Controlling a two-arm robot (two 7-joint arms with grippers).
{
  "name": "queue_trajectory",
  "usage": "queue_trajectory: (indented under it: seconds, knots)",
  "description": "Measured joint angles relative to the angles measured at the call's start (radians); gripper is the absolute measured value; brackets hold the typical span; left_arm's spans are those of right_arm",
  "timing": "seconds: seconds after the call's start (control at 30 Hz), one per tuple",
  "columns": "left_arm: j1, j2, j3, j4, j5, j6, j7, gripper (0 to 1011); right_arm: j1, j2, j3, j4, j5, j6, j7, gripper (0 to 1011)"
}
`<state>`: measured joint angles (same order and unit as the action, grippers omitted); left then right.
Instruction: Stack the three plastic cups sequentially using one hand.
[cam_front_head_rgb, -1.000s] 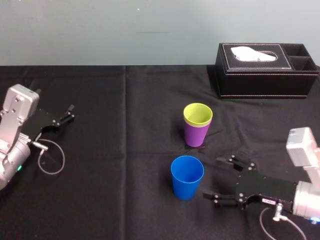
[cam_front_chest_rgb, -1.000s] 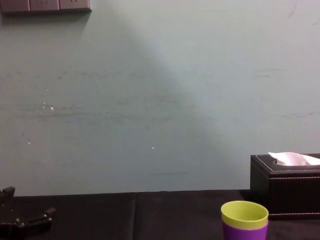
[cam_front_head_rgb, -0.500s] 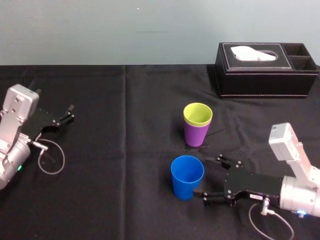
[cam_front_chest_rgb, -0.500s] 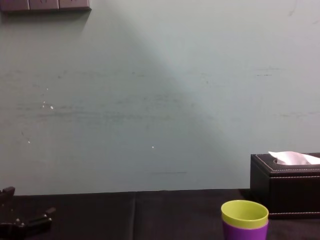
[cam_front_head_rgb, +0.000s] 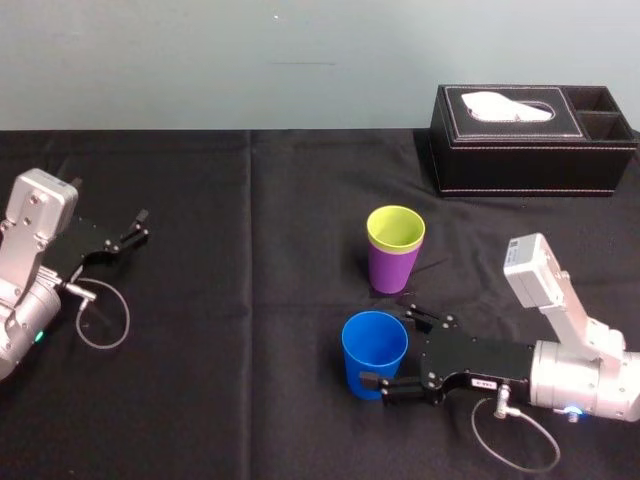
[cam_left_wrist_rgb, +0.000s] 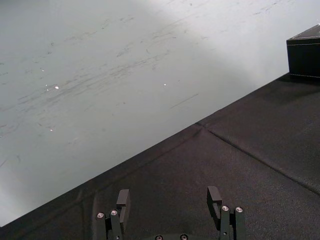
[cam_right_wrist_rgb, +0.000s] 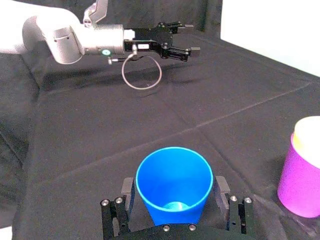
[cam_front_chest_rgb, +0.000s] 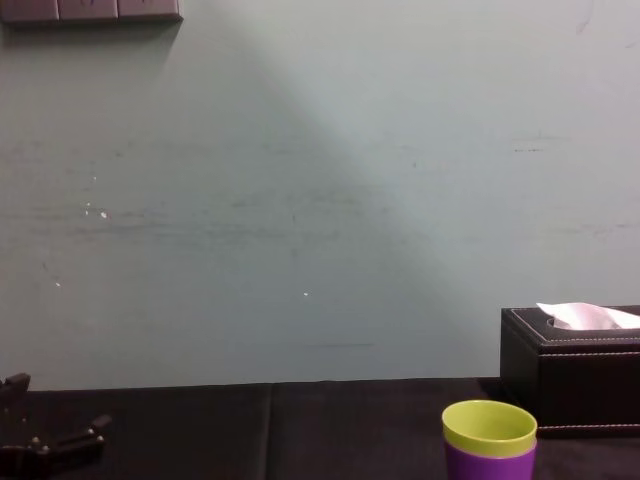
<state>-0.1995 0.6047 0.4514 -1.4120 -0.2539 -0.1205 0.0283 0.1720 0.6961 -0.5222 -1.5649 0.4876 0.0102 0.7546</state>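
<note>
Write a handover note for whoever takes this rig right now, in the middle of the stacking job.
Right pincer: open, low over the table, one finger on each side of the blue cup, not closed on it.
Left pincer: open, parked at the table's left, holding nothing.
Cups: the yellow-green cup sits nested in the purple cup, upright, just beyond the blue cup.
Done: the first nesting.
Left: close on the blue cup, lift it and set it into the yellow-green cup.

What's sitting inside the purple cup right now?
The yellow-green cup is nested in the purple cup; only its rim band shows, the rest hidden by the purple wall.
</note>
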Motion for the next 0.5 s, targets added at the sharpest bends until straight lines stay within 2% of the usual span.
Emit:
queue_trajectory:
  seconds: [0.33, 0.5]
  knots:
    - [0.000, 0.000, 0.000, 0.000, 0.000, 0.000, 0.000, 1011, 0.005, -0.004, -0.004, 0.005, 0.004, 0.001, 0.005, 1000]
    - [0.000, 0.000, 0.000, 0.000, 0.000, 0.000, 0.000, 1011, 0.003, -0.002, -0.002, 0.003, 0.004, 0.001, 0.004, 908]
